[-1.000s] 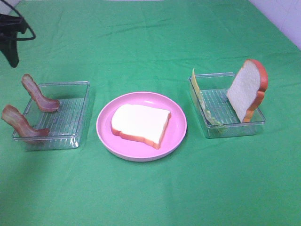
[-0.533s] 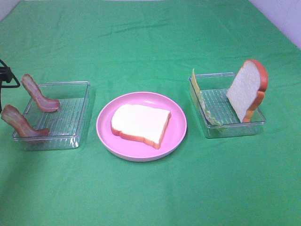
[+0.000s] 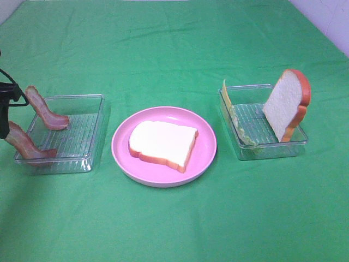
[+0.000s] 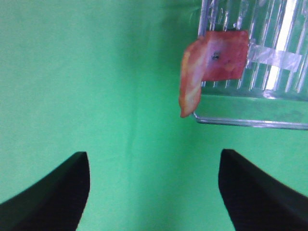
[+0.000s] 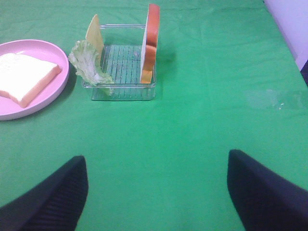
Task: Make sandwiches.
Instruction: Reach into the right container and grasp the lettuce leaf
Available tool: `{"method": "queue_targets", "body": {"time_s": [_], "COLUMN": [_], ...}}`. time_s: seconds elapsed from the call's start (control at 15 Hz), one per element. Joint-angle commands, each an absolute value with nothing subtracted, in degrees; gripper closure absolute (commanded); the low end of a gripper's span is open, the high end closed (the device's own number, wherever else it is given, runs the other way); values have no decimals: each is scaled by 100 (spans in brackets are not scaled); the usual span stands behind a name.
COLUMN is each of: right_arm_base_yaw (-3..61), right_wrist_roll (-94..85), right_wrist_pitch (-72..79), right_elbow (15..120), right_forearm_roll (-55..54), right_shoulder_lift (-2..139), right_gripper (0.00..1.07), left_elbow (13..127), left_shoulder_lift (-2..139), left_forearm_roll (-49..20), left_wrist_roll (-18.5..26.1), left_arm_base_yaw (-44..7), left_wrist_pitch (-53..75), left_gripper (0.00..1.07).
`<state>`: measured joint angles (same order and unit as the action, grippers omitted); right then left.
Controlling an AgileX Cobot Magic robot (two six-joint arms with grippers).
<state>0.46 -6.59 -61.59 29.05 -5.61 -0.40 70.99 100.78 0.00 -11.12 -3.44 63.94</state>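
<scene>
One white bread slice [image 3: 163,143] lies flat on the pink plate [image 3: 123,159]. Two bacon strips [image 3: 46,112] [image 3: 24,143] lean over the rim of the left clear tray [image 3: 82,98]. The right tray [image 3: 256,87] holds an upright bread slice [image 3: 286,103], a cheese slice [image 3: 226,95] and lettuce [image 3: 240,130]. My left gripper [image 4: 154,192] is open above the cloth just outside the left tray, close to a bacon strip [image 4: 207,65]. My right gripper [image 5: 156,192] is open and empty, well back from the right tray [image 5: 125,91].
A green cloth [image 3: 174,54] covers the whole table. Part of the left arm [image 3: 4,109] shows at the left edge beside the bacon tray. A pale wall strip [image 3: 332,22] runs along the far right corner.
The left arm has come down along the left edge from the far corner to beside the bacon tray. Nothing else has moved.
</scene>
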Motion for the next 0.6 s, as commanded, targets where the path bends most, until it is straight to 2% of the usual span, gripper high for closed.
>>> {"method": "queue_targets", "body": {"time_s": [0.07,0.33,0.6], "right_arm_base_yaw": [11,11,11], "right_wrist_roll": [-688,-688,-688], "right_wrist_pitch": [-6091,-6091,-6091], "right_elbow": [2893,2893,2893], "right_forearm_roll": [-561,-561,-561], "right_shoulder_lift": [-109,-109,-109], "right_gripper": [32,32,32], "left_elbow": [7059,6916,6217], "left_shoulder_lift": [9780,8904,7660], "left_forearm_roll": [0,0,-109], "left_wrist_roll": [-905,-911,-911], "left_arm_base_yaw": [-332,-344,-350], "left_wrist_pitch": [6801,6996,7002], "left_gripper": [36,36,36]}}
